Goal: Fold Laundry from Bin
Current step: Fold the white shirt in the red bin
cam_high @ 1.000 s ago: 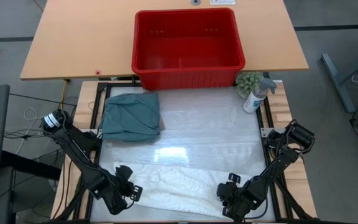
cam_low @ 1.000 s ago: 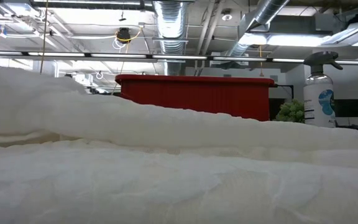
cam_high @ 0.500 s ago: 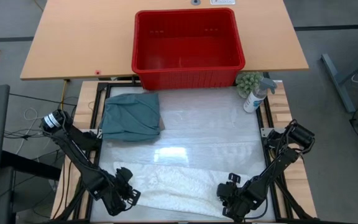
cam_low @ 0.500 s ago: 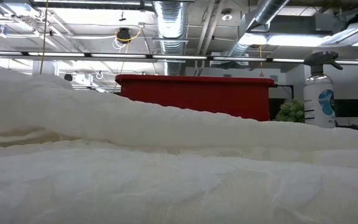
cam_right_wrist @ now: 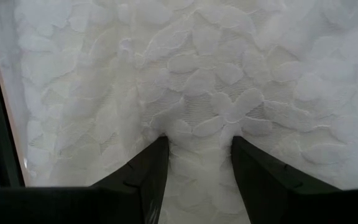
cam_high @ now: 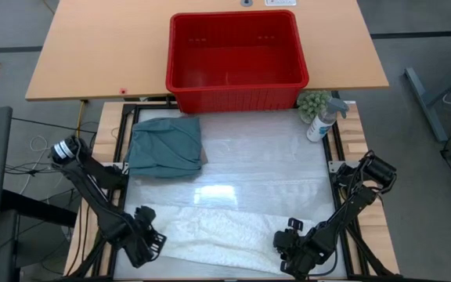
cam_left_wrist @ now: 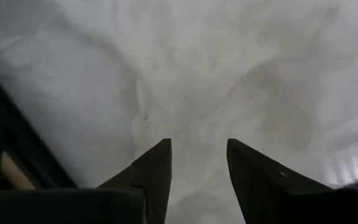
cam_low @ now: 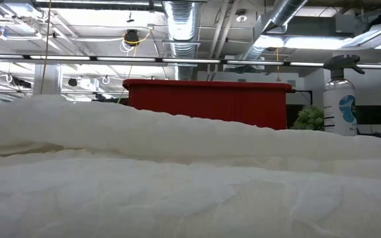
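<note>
Grippers low at the near edge of my table: the left gripper hangs with fingers parted over the left end of the white garment, nothing between them, while the right gripper rests on the garment's right end, lace bunched between its fingers — whether it truly pinches the cloth I cannot tell. By my reading the job is well past halfway: the bin at the far side stands empty, the dark teal-green garment lies folded at the far left of the mat, and the white piece, stretched in a long band, has folds left to make. Against a second ago, my left gripper has let go and slid left off the cloth's corner — the right arm has not moved.
</note>
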